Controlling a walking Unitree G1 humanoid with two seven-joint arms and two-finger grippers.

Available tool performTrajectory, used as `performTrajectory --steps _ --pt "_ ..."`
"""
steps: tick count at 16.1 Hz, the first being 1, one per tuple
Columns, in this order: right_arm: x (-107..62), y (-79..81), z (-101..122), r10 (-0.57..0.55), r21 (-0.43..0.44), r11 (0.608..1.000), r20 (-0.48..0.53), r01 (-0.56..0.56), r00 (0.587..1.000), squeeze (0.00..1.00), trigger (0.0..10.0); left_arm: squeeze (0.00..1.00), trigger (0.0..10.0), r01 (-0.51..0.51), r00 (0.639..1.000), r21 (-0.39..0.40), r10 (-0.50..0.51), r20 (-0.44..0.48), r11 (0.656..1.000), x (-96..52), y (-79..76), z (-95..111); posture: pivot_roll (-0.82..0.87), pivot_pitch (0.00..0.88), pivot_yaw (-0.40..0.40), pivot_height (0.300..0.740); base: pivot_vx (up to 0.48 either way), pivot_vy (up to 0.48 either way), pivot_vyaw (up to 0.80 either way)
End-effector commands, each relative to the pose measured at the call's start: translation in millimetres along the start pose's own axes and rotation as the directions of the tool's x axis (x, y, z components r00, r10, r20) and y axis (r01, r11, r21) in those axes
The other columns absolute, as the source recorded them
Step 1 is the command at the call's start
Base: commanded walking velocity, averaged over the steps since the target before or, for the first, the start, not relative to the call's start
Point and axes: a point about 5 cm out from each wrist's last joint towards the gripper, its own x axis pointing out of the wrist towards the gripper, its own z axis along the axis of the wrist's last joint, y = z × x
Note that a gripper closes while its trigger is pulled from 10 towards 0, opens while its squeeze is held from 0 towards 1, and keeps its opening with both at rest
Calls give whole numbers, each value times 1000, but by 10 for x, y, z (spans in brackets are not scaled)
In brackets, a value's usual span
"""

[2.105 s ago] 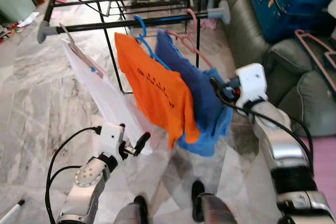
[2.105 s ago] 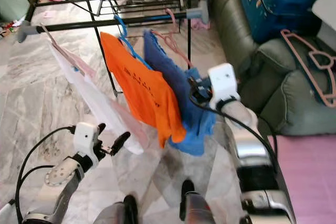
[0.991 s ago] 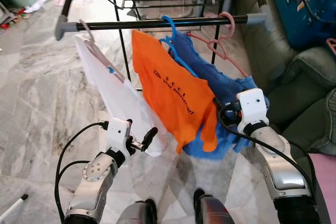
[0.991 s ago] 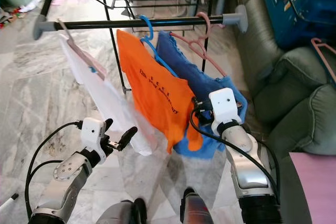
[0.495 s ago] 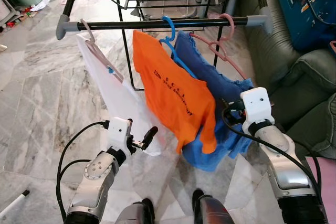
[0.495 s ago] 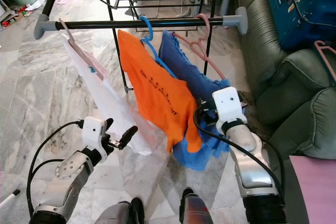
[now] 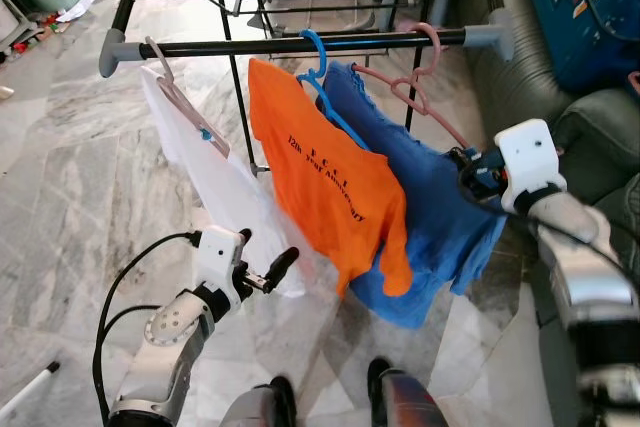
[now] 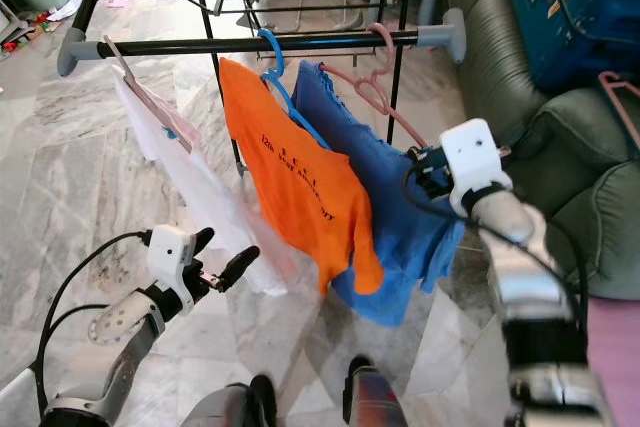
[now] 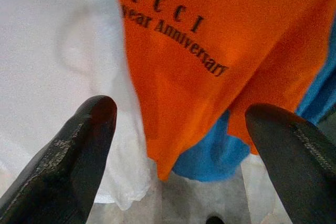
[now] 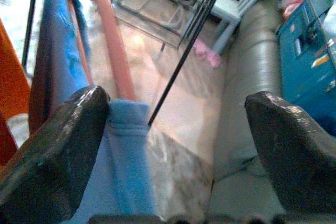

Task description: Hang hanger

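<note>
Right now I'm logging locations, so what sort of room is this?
Probably a home living area used for drying laundry: a clothes rack holding shirts, a green sofa, and marble floor.

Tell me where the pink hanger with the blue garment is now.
The pink hanger hangs near the rack bar's right end, beside the blue hanger.

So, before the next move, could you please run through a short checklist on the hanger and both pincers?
1. Pink hanger hooked over the rack bar: ok.
2. Blue garment on the pink hanger: ok, it hangs there.
3. Right pincer released: ok, fingers apart, though the edge of the blue cloth lies loose between them.
4. Left pincer empty: ok, open and facing the orange shirt and white garment.
5. Neighbouring hangers on the bar: ok, blue hanger is hooked on.
6. Hook fully seated: cannot tell.
</note>
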Motion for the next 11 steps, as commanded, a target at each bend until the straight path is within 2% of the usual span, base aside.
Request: performTrajectory --steps 1,3,5,6,11 --pt "34 -8 -68 36 14 999 -20 -35 999 0 10000 0 10000 1 1000 5 0 -24 1000 -58 32 -28 -69 293 99 740 0 0 0" --pt "143 -13 -129 123 67 990 -38 -121 992 0 10000 0 10000 1 999 9 -1 -34 1000 -84 46 -37 -62 291 108 740 0 0 0" --pt "208 -39 -133 150 65 987 -46 -146 988 0 10000 0 10000 9 999 10 -9 -43 1000 -89 32 -47 -57 289 110 740 0 0 0" --pt "276 -41 -98 194 121 974 -22 -190 981 0 10000 0 10000 20 999 14 -19 -50 1000 -88 21 -51 -50 287 113 740 0 0 0" --pt "432 49 94 284 -3 959 -8 -284 959 0 10000 0 10000 11 998 23 -9 -54 1000 -101 39 -50 -29 277 109 740 0 0 0"
